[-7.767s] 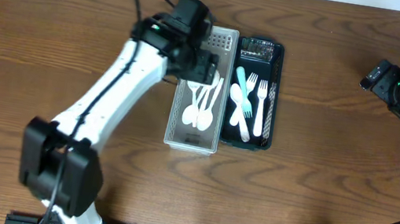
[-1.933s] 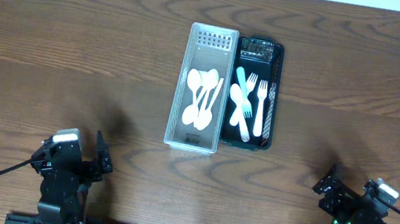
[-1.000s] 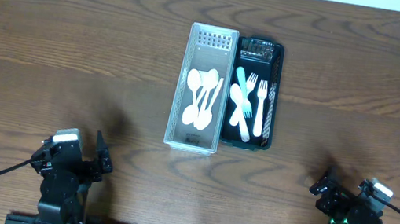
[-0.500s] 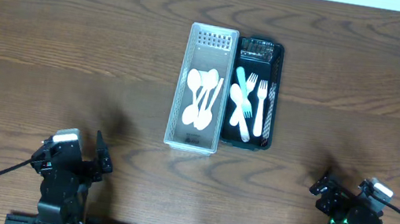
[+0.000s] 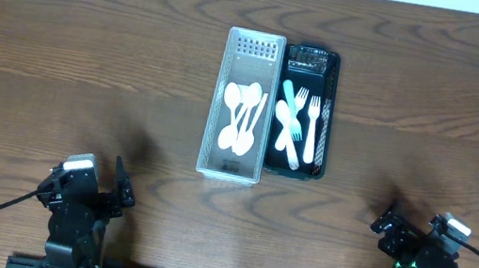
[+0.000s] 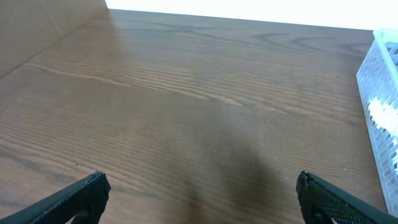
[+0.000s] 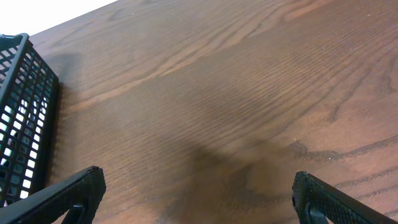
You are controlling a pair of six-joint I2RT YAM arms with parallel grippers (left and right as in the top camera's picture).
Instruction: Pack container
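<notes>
Table (image 5: 63, 41): brown wood, strong wavy grain, matte, flat.
White basket (image 5: 232, 166): long rectangular plastic bin with perforated walls and floor, slightly toward 12 o'clock of table centre, long axis running 12 to 6.
White basket contents: a cluster of white plastic spoons (image 5: 240, 120), smooth oval bowls, handles overlapping.
Black basket (image 5: 328, 109): same long shape, dark open mesh, touching the white one on its 3 o'clock side.
Black basket contents: 2 white forks (image 5: 311, 131), tines toward 12 o'clock, lying with a teal fork (image 5: 290, 99) and further white pieces crossed over each other.
Left gripper (image 6: 199, 202): parked at 7 o'clock of the table, well apart from both baskets; 2 black fingers (image 6: 84, 193) spread wide to the corners of the wrist view, bare wood between them, holding and touching nothing. White basket wall visible at 3 o'clock of that view.
Right gripper (image 7: 199, 199): parked at 5 o'clock, well apart from the baskets; fingers (image 7: 333, 199) likewise spread wide, nothing between them. Black mesh wall visible at 9 o'clock of that view.
</notes>
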